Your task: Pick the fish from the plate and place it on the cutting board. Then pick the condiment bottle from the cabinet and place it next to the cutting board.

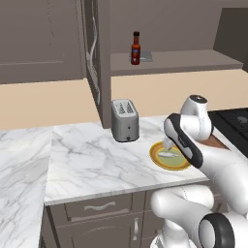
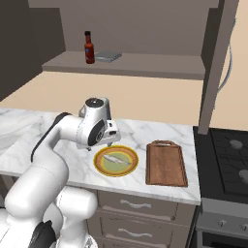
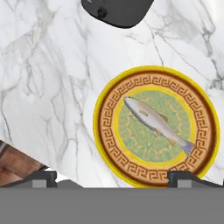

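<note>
Gripper is standing released, jaws spread wide with nothing between them; in the hand view the two dark fingertips are rising at the bottom edge, far apart. The gripper is hovering above the desk and looking straight down on the plate.

The fish is lying flat in the pale green centre of the plate, silvery, slim, set diagonally in the hand view, well inside the yellow-orange patterned rim. It is not touching the fingertips. In the right base view the fish is showing as a pale sliver on the plate, with the gripper sitting just behind the plate's far edge.

The cutting board is lying flat on the white marble desk just beside the plate, on the stove side, its handle loop pointing toward the wall. A corner of the floor is showing at the lower left of the hand view. The plate and the board are apart, not touching.

A toaster is standing on the desk near the wall, on the plate's other side.

The condiment bottle is standing upright on the shelf of the cabinet, high above the desk, beside a flat grey object. The cabinet door is hanging open.
</note>
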{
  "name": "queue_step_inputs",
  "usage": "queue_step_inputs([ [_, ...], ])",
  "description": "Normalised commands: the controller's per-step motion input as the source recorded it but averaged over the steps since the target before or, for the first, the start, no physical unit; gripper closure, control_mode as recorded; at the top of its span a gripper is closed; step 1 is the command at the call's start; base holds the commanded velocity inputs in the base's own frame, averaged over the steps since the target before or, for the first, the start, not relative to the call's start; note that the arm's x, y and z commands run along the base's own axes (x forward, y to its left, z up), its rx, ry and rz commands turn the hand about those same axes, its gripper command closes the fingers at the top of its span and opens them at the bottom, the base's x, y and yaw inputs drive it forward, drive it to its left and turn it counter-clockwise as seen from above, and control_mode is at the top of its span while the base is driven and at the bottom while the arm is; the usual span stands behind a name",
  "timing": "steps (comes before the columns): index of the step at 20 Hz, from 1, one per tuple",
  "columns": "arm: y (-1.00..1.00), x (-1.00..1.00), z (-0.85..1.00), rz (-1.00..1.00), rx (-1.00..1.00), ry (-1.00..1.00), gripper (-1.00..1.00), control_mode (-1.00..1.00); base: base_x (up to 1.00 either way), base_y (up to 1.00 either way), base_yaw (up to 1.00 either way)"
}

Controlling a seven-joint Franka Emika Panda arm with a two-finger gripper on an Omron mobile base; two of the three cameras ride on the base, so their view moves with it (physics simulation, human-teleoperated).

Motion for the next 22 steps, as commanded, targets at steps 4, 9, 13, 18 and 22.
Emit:
queue_step_inputs([
  [4, -0.1, 0.08, -0.18, 0.03, 0.0, 0.0, -1.0, -1.0, 0.0, 0.0, 0.0],
  [9, -0.07, 0.07, -0.22, 0.03, 0.0, 0.0, -1.0, -1.0, 0.0, 0.0, 0.0],
  [13, -0.05, 0.04, -0.23, 0.03, 0.0, 0.0, -1.0, -1.0, 0.0, 0.0, 0.0],
  [18, -0.07, 0.09, -0.19, 0.03, 0.0, 0.0, -1.0, -1.0, 0.0, 0.0, 0.0],
  [22, -0.07, 0.16, -0.18, 0.03, 0.0, 0.0, -1.0, -1.0, 0.0, 0.0, 0.0],
])
